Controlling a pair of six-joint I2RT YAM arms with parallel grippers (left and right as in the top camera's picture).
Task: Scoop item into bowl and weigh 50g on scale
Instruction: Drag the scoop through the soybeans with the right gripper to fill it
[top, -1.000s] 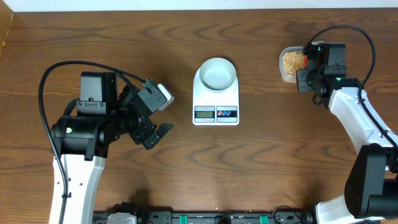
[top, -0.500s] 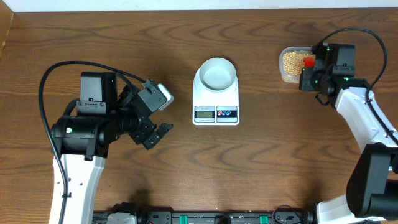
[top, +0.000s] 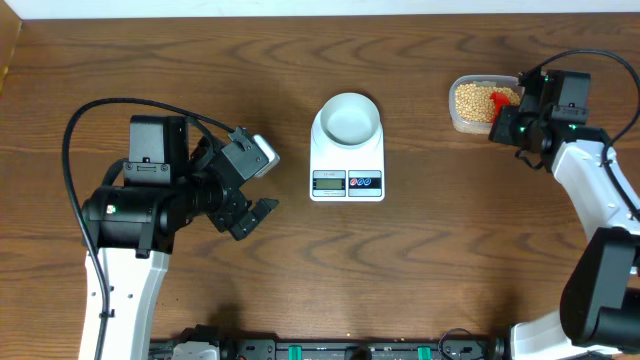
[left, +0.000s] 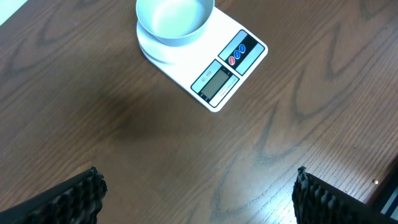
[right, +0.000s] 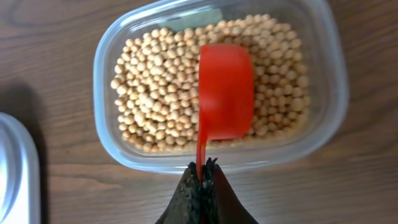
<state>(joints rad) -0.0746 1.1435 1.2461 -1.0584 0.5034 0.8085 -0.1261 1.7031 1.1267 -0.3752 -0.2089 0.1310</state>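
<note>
1. Table (top: 420, 260): one, dark wood grain, bearing all items below.
2. Scale (top: 347, 183): one, white, at the middle of the table. It has one LCD screen and three round buttons on the front edge, one red and two blue. The reading is too small to make out.
3. Bowl (top: 347, 122): one, pale blue-white. It sits upright on the rear part of the scale and has no beans in it.
4. Tub (top: 455, 103): one, clear plastic with rounded corners. It stands at the far right of the table, well apart from the scale.
5. Beans (right: 155, 87): too many to count, tan-yellow. All lie inside the tub and cover its floor.
6. Scoop (right: 225, 93): one, red. Its cup is over the beans on the tub's right half, and its thin handle runs back across the tub rim. Whether the cup touches the beans cannot be told.
7. Right gripper (right: 202, 180): one. Its fingers are pinched nearly together on the end of the scoop handle, just outside the tub wall.
8. Left gripper (top: 262, 182): one. Its jaws are spread wide and grip nothing. It hangs over bare wood to the left of the scale and touches no item.
</note>
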